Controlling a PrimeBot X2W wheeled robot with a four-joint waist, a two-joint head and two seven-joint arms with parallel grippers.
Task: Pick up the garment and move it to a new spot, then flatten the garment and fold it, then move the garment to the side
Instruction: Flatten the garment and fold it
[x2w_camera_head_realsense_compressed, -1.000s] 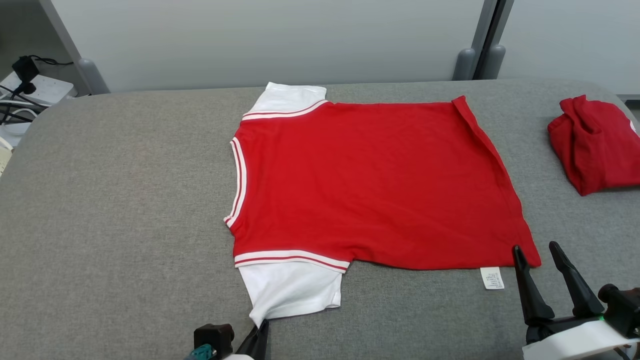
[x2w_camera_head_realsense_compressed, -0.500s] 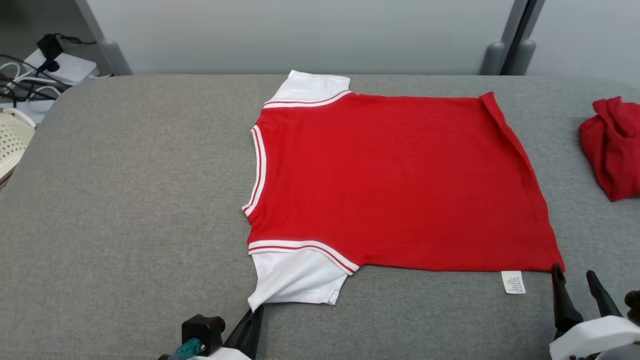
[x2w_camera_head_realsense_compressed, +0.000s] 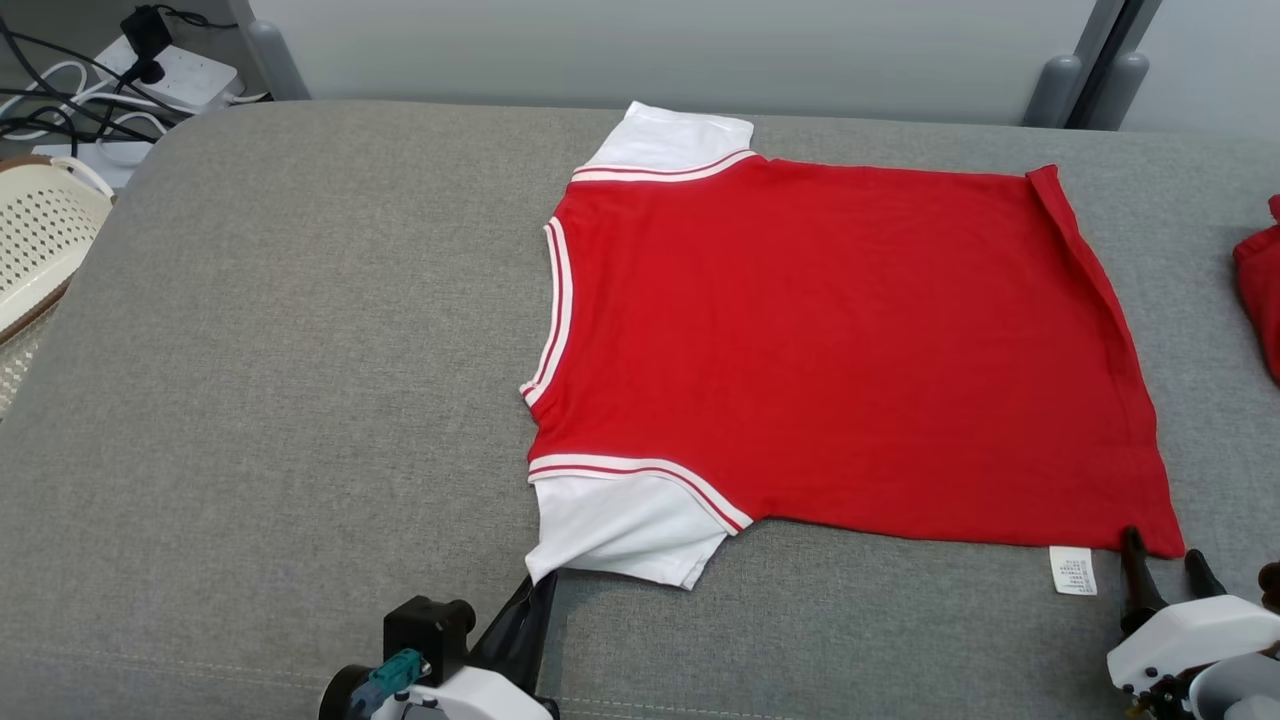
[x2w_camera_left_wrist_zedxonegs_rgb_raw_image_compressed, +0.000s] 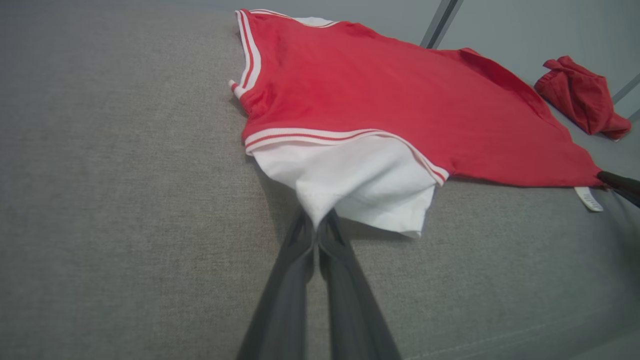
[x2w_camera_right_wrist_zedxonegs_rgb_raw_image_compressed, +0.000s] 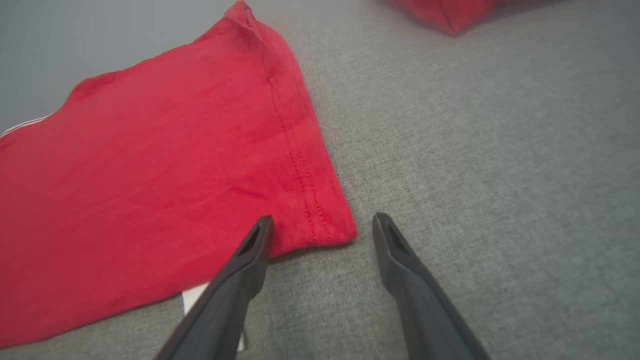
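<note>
A red T-shirt (x2w_camera_head_realsense_compressed: 830, 350) with white sleeves and striped trim lies spread flat on the grey cushioned surface (x2w_camera_head_realsense_compressed: 260, 380), neck to the left. My left gripper (x2w_camera_head_realsense_compressed: 540, 585) is shut on the tip of the near white sleeve (x2w_camera_left_wrist_zedxonegs_rgb_raw_image_compressed: 350, 185), which is pulled into a point between the fingers (x2w_camera_left_wrist_zedxonegs_rgb_raw_image_compressed: 316, 230). My right gripper (x2w_camera_head_realsense_compressed: 1160, 555) stands open at the shirt's near right hem corner (x2w_camera_right_wrist_zedxonegs_rgb_raw_image_compressed: 325, 220); one finger (x2w_camera_right_wrist_zedxonegs_rgb_raw_image_compressed: 257, 240) touches the hem edge, the other (x2w_camera_right_wrist_zedxonegs_rgb_raw_image_compressed: 387, 237) rests over bare cushion. A white care label (x2w_camera_head_realsense_compressed: 1073, 571) sticks out beside it.
A second red garment (x2w_camera_left_wrist_zedxonegs_rgb_raw_image_compressed: 580, 95) lies bunched at the far right of the surface (x2w_camera_head_realsense_compressed: 1262, 300). A cream perforated basket (x2w_camera_head_realsense_compressed: 40, 240) and a power strip with cables (x2w_camera_head_realsense_compressed: 150, 70) sit off the left edge. Grey panels stand behind.
The head camera has turned, shifting the whole scene right. The near sleeve is drawn a little further toward my left gripper. My right gripper stays open at the hem corner.
</note>
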